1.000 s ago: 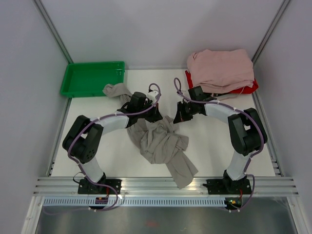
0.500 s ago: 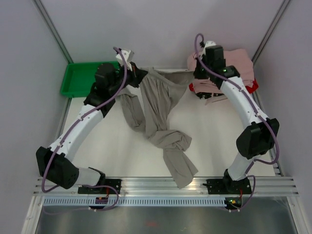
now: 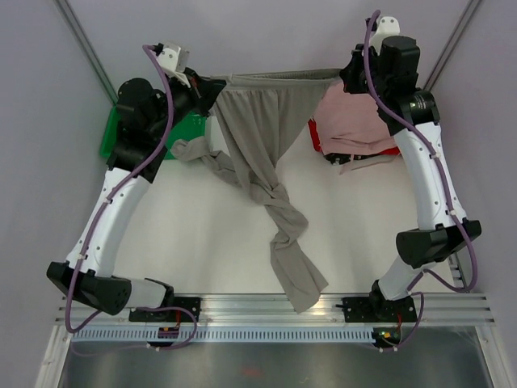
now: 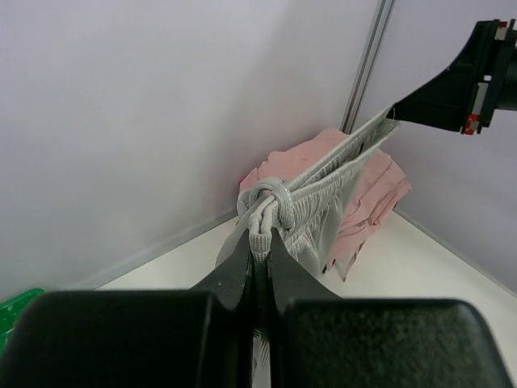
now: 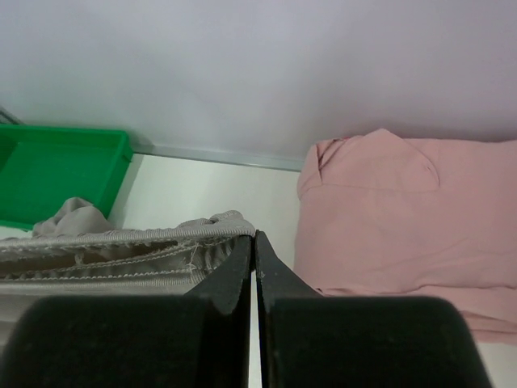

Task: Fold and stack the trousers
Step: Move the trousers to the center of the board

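White walls on three sides, white table underneath. Green tray at far left, pink pile at far right. Trousers are hoisted high over the far edge of the table. The waistband is stretched taut, left to right, between the two arms. Left gripper has its fingers pinched tight on a bunched, ribbed corner of the waistband. Right gripper has its fingers pressed together on the opposite end, with a thin stitched edge caught between them. So the waistband's axis runs straight from one grip to the other, and each arm holds its own end; neither is nearer. From that line the cloth hangs down and toward the near edge. That is the garment's long axis, square to the waistband. The legs do not hang apart — they wind round each other in a twist about halfway down. One leg trails on across the table to the near rail. A second length loops off left, just beside the tray. Judgement: this is the spreading step and no fold has been made. The next move turns on that twist, which lies below and nearer than both grips, roughly midway between them. Laying the cloth down as it hangs would probably trap the tangle — the legs need shaking or drawing out flat first.
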`<act>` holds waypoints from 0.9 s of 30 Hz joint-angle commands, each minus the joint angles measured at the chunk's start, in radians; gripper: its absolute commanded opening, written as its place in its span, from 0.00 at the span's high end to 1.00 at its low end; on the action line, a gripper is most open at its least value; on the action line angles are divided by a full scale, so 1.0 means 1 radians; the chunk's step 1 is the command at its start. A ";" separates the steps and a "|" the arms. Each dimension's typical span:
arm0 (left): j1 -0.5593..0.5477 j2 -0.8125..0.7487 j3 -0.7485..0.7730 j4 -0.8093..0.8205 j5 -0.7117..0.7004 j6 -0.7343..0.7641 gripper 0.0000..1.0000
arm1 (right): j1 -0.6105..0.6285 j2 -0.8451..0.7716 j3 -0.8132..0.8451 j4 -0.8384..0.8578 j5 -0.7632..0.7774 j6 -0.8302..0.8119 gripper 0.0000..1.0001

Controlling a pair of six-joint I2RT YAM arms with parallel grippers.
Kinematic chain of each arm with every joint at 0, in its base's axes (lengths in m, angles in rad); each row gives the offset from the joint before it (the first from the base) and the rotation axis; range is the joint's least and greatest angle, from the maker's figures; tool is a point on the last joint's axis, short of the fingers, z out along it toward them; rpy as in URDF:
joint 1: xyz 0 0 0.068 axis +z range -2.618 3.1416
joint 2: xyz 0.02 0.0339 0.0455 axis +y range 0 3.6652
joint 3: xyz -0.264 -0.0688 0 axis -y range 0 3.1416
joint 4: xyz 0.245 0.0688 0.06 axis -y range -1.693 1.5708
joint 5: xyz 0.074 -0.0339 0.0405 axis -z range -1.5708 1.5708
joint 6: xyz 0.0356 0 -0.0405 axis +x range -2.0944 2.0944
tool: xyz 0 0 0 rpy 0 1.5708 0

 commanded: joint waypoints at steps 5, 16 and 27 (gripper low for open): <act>0.062 0.093 0.300 -0.099 -0.173 -0.034 0.98 | -0.043 -0.090 0.000 0.091 -0.021 -0.053 1.00; 0.105 0.224 0.634 -0.274 -0.005 -0.026 0.98 | -0.043 -0.001 0.202 0.170 -0.123 0.027 1.00; 0.036 0.095 0.165 -0.093 0.473 -0.108 0.98 | -0.043 -0.087 -0.152 0.144 -0.185 0.116 1.00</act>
